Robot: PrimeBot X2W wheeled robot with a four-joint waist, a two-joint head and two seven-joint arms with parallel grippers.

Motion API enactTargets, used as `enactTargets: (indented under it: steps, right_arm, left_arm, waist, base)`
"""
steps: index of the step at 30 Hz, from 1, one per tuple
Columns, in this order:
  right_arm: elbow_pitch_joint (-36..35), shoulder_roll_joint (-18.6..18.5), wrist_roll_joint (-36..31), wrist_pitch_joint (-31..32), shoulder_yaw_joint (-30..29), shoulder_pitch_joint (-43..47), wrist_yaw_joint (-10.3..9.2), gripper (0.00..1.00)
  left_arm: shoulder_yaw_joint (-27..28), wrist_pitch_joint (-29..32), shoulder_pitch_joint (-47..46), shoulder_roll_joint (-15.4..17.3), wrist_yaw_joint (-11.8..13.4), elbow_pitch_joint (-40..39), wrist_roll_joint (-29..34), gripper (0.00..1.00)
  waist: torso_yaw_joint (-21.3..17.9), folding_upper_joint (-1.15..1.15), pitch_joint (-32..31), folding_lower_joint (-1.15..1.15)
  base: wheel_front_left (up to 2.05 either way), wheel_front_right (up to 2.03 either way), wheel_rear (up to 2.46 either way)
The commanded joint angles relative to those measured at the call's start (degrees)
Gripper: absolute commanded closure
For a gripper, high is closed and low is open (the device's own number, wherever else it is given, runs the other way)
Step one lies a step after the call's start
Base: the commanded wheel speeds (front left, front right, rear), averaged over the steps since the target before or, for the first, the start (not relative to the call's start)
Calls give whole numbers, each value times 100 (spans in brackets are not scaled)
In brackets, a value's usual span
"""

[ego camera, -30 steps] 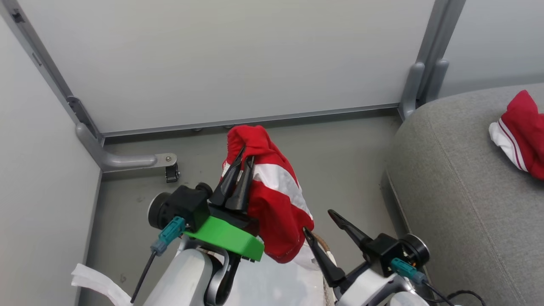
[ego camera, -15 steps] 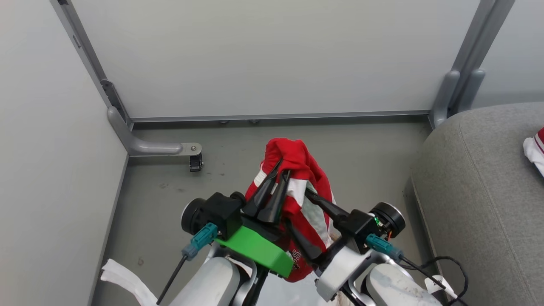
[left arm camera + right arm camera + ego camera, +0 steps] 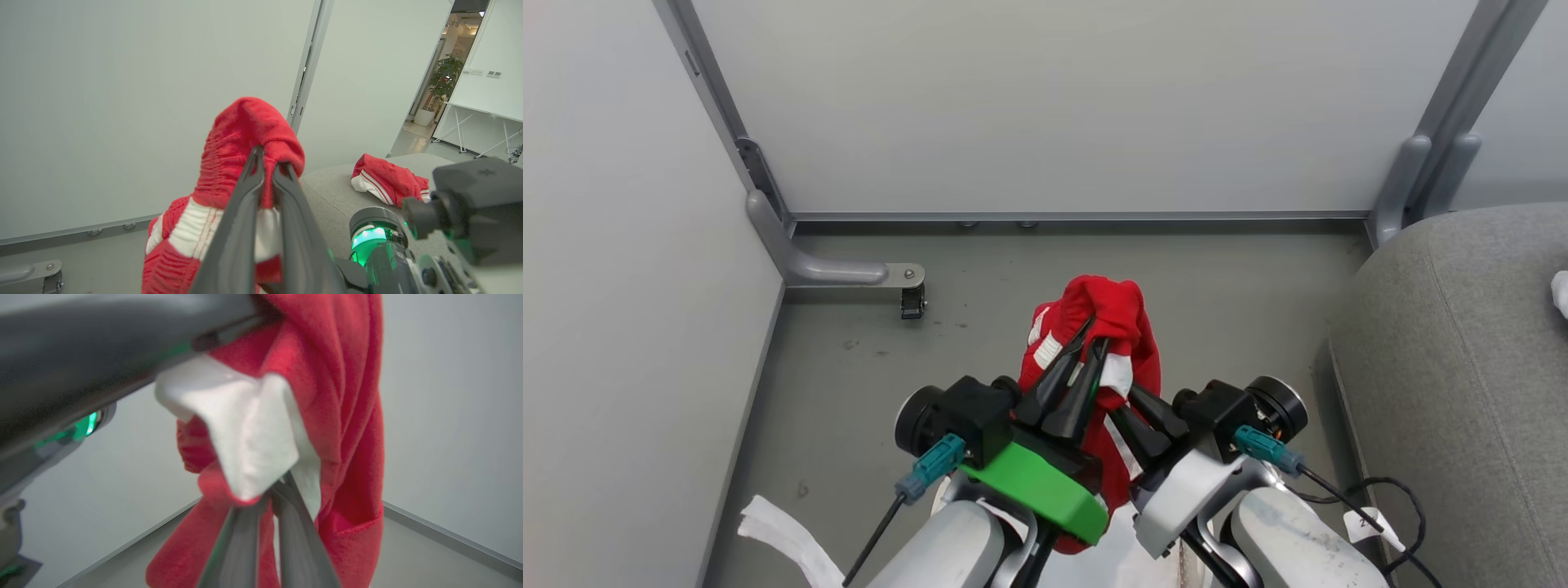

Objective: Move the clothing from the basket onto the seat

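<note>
My left gripper [image 3: 1093, 343] and right gripper [image 3: 1129, 404] both pinch the limp, light clothing [image 3: 1107, 306]; bunched folds should hold best.

Two red-and-white garments: the hanging garment [image 3: 1107, 306] and the lying garment [image 3: 386, 179]. Two grippers: the left gripper [image 3: 1096, 336] and the right gripper [image 3: 1121, 398]. One grey seat [image 3: 1462, 367]. One white cloth strip [image 3: 784, 539]. One caster [image 3: 912, 304]. One potted plant [image 3: 447, 75].
</note>
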Motion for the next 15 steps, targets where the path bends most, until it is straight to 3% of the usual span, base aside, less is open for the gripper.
enactTargets:
  steps: [1,2,3,4,9,15]
  right_arm:
    - [-17,-28,40,-9,-61,25,-8,100]
    - [-35,-28,39,-9,-98,64,-8,100]
    - [-53,-25,33,-9,-111,95,-8,100]
    - [-72,-27,25,-9,-168,141,-8,100]
    - [-199,-22,-56,-9,-369,345,-8,100]
    - [-394,-20,-154,-9,-618,501,-8,100]
  left_arm:
    - [59,-1,-65,2,50,30,33,100]
    - [100,-1,-52,0,72,27,62,65]
    - [128,-2,-36,-1,81,33,80,5]
    - [162,1,-10,0,96,54,109,0]
    - [356,2,151,3,59,161,259,0]
    - [630,2,263,5,-50,315,470,0]
  waist:
    - [-97,0,13,0]
    - [-163,0,19,0]
    - [-231,0,26,0]
    - [-330,0,34,0]
    - [-980,0,91,0]
    - [-2068,0,246,0]
  base:
    - [0,0,0]
    - [0,0,0]
    - [0,0,0]
    - [0,0,0]
    - [0,0,0]
    - [0,0,0]
